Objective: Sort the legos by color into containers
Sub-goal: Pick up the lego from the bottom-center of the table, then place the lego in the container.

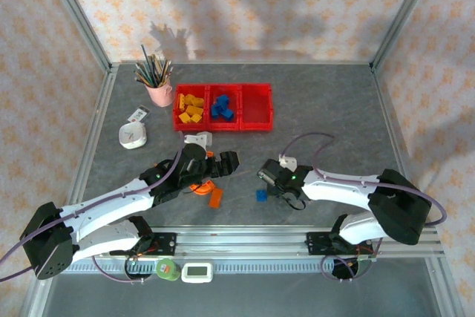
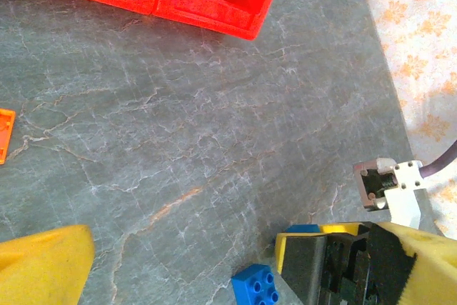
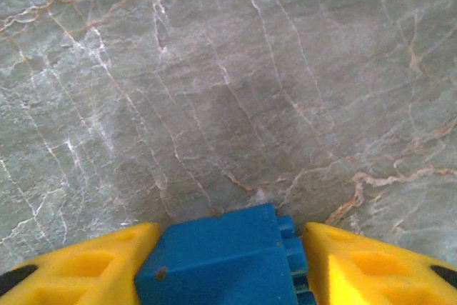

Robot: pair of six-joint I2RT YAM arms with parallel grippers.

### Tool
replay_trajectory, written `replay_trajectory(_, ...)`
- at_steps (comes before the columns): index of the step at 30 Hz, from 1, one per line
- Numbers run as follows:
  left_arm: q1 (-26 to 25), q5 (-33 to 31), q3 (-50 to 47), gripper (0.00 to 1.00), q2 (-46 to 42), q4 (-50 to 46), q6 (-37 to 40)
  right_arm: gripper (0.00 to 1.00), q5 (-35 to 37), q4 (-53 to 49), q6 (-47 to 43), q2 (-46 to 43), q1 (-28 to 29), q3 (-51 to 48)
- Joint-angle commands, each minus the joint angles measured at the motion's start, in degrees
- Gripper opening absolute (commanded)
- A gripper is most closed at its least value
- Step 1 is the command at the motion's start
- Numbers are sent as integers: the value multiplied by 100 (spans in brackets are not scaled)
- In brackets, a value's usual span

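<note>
The containers [image 1: 223, 107] are three joined red bins at the back: yellow legos [image 1: 191, 108] lie in the left one, blue legos [image 1: 222, 106] in the middle one, and the right one [image 1: 257, 103] holds nothing. My right gripper [image 1: 269, 176] is shut on a blue lego [image 3: 221, 258], low over the table. A second blue lego [image 1: 261, 195] lies on the table just left of it [image 2: 255, 285]. My left gripper [image 1: 223, 162] hangs open with nothing between its fingers [image 2: 43, 266]. Below it lie an orange arch [image 1: 199, 187] and a flat orange lego [image 1: 216, 197].
A pink cup of pencils [image 1: 158, 87] stands left of the bins. A white round object [image 1: 133, 136] and a small card [image 1: 138, 115] lie at the left; a white part [image 1: 199, 139] of my left wrist sits in front of the bins. A green roll [image 1: 168, 269] rests on the front rail.
</note>
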Motion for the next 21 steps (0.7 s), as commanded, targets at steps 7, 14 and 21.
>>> replay_trajectory(7, -29, -230, 121, 99, -112, 59, 7, 38, 521, -273, -349, -140, -9, 451)
replay_trajectory(14, 118, -578, 181, 99, -527, -256, 147, 37, 513, -106, -1036, 35, -239, 1424)
replay_trajectory(21, 796, -633, 258, 99, -954, -756, 365, 37, 388, 593, -1832, 1290, -542, 2968)
